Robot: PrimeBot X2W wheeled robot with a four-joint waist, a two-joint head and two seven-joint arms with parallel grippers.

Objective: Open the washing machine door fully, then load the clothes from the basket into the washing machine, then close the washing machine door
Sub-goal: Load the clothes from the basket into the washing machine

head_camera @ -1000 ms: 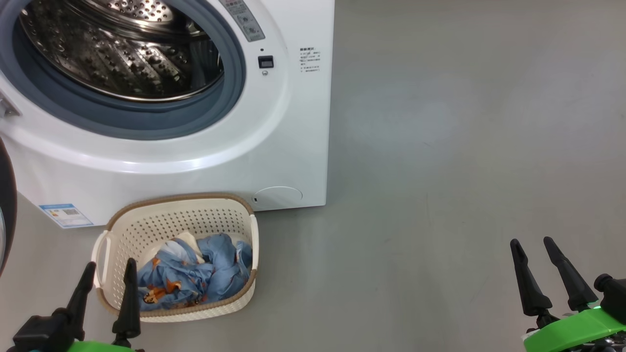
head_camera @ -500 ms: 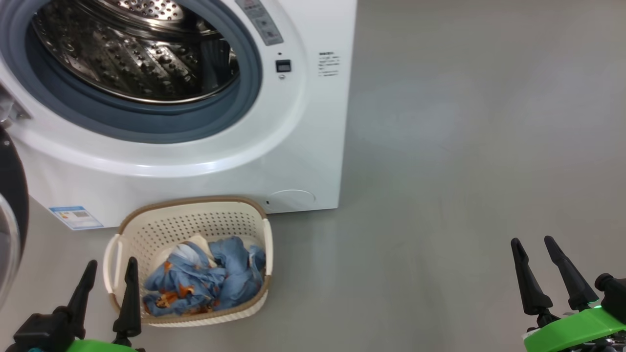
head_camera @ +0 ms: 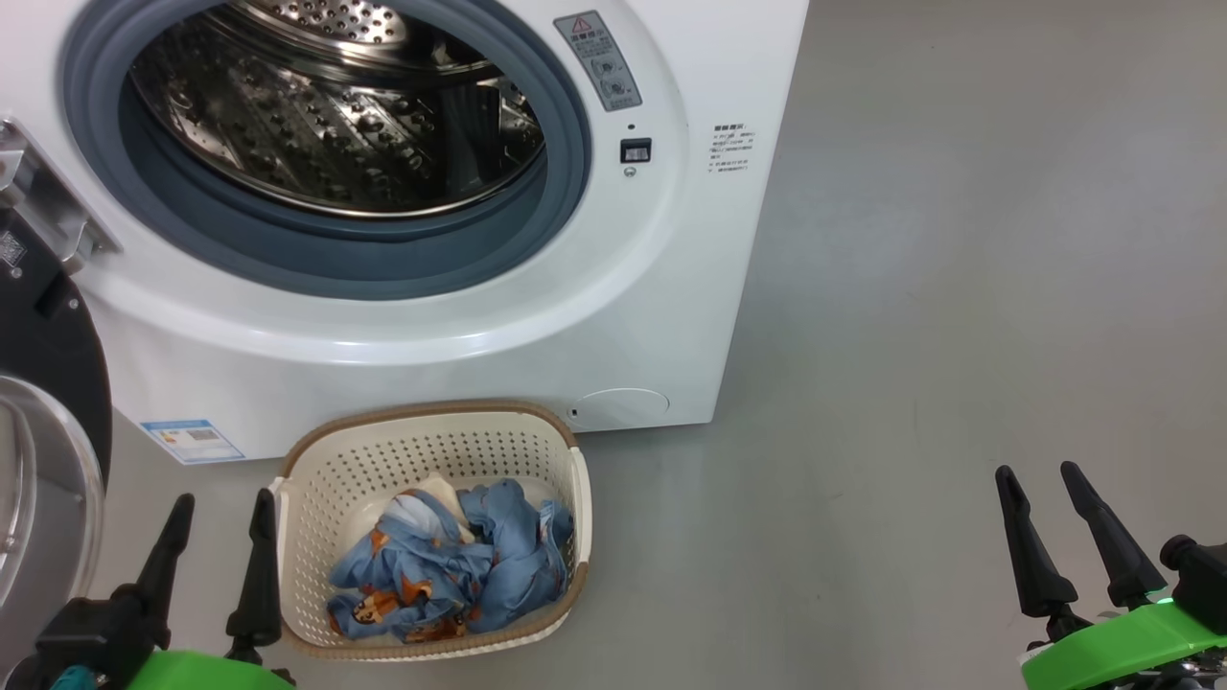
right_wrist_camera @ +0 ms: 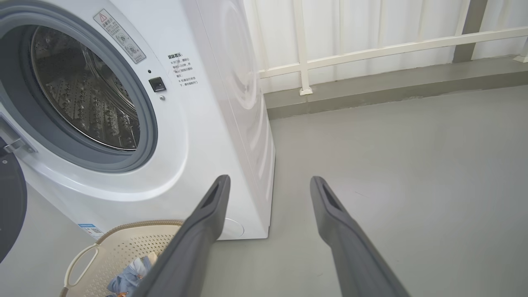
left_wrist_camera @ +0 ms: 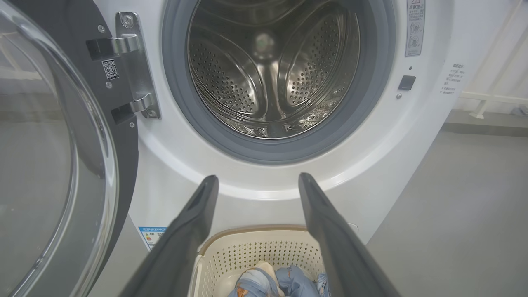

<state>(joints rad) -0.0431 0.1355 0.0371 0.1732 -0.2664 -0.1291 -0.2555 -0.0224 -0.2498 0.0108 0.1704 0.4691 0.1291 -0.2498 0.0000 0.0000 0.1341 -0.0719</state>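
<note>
The white washing machine (head_camera: pixel 479 316) stands with its steel drum (head_camera: pixel 326 115) exposed. Its door (head_camera: pixel 43 422) hangs swung out at the left, black rim and glass bowl (left_wrist_camera: pixel 37 165) facing me. On the floor before the machine sits the cream basket (head_camera: pixel 422 450), holding the blue clothes with orange prints (head_camera: pixel 451 565) and a bit of cream cloth. My left gripper (head_camera: pixel 220 503) is open just left of the basket's near corner, holding nothing. Far to the right, over bare floor, my right gripper (head_camera: pixel 1035 471) is open and holds nothing.
Grey floor (head_camera: pixel 959 287) stretches to the right of the machine. A white railing (right_wrist_camera: pixel 371 45) and a low kerb run behind the machine's right side. A blue sticker (head_camera: pixel 192 439) marks the machine's lower left front.
The whole head view has shifted, so the machine and basket now sit further right and more of the door shows at the left. Both grippers keep their places in the frame, still open.
</note>
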